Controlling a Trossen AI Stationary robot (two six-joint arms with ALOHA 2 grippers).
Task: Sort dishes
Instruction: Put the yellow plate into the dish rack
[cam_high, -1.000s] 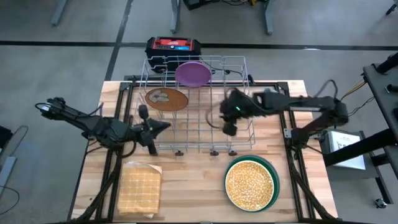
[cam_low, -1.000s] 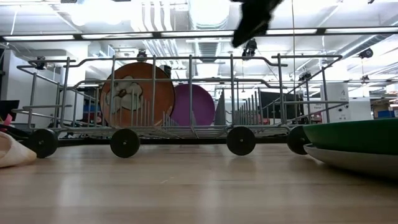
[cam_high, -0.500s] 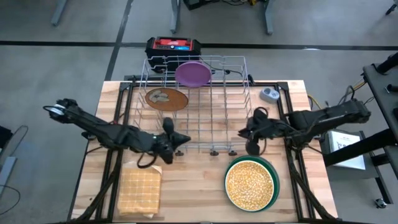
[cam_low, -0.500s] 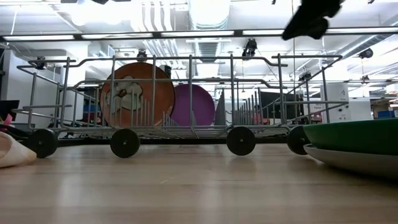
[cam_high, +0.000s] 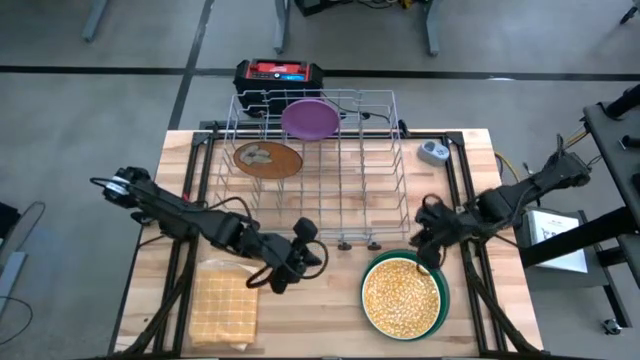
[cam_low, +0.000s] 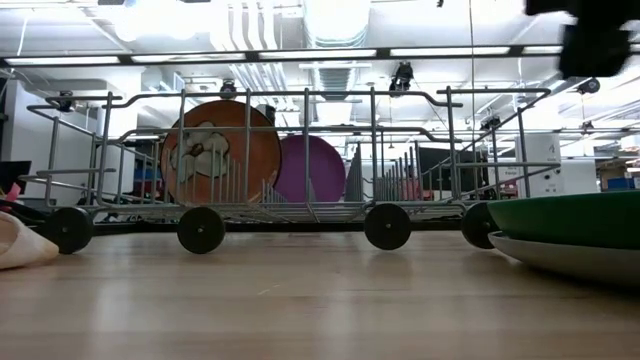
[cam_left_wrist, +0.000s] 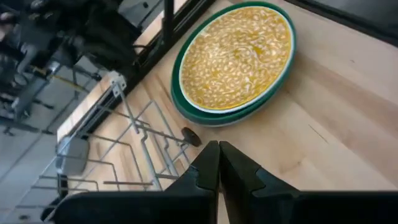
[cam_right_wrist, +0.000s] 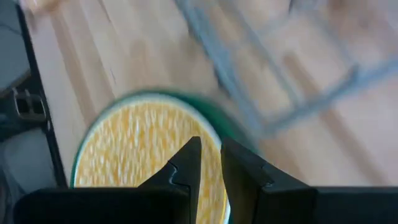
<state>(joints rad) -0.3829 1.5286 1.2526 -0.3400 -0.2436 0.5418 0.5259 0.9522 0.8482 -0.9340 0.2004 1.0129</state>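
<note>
You have the right gripper (cam_high: 427, 262), fingers slightly apart and holding nothing, above the yellow plate (cam_high: 402, 295) on its stack (probably to take it), while the left gripper (cam_high: 318, 260), pressed together, waits near the rack (cam_high: 316, 170).

plates I can see: four (cam_high: 309, 119) (cam_high: 267, 158) (cam_high: 401, 297) (cam_high: 437, 272)
rack: one (cam_high: 385, 180)
cloth: one (cam_high: 225, 300)
tools: none

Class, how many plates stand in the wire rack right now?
2: the brown plate at the rack's left side, and the purple plate at its far edge. None looks hidden.
</note>
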